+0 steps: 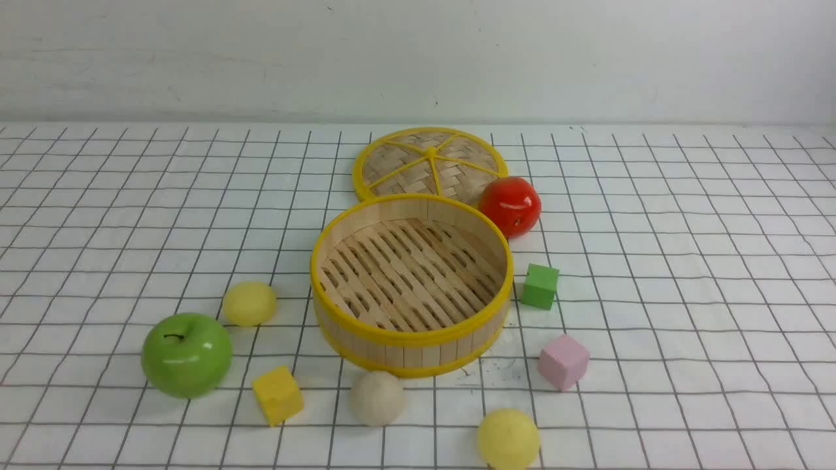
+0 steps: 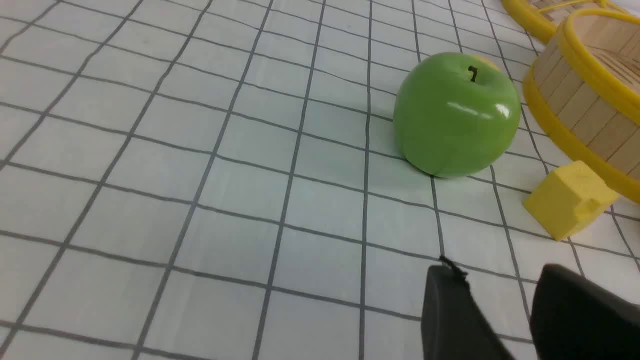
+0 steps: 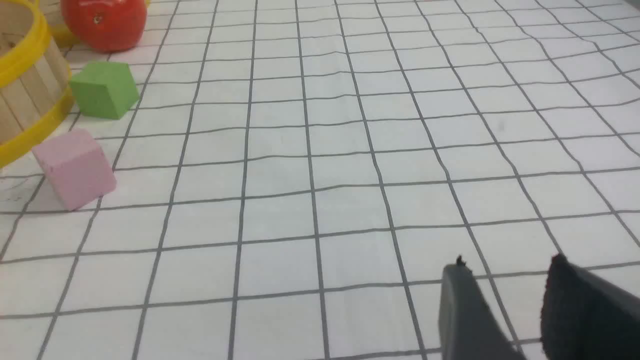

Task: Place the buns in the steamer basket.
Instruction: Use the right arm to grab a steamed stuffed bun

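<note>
The steamer basket stands empty in the middle of the table, its slatted floor bare. Three buns lie around it: a pale yellow one to its left, a cream-beige one just in front, and a second pale yellow one at the front edge of the front view. Neither arm shows in the front view. My left gripper is open over bare cloth, short of the green apple and the basket's wall. My right gripper is open over bare cloth, far from the basket.
The woven lid lies flat behind the basket, a red apple beside it. A green apple and yellow cube sit front left. A green cube and pink cube sit right of the basket.
</note>
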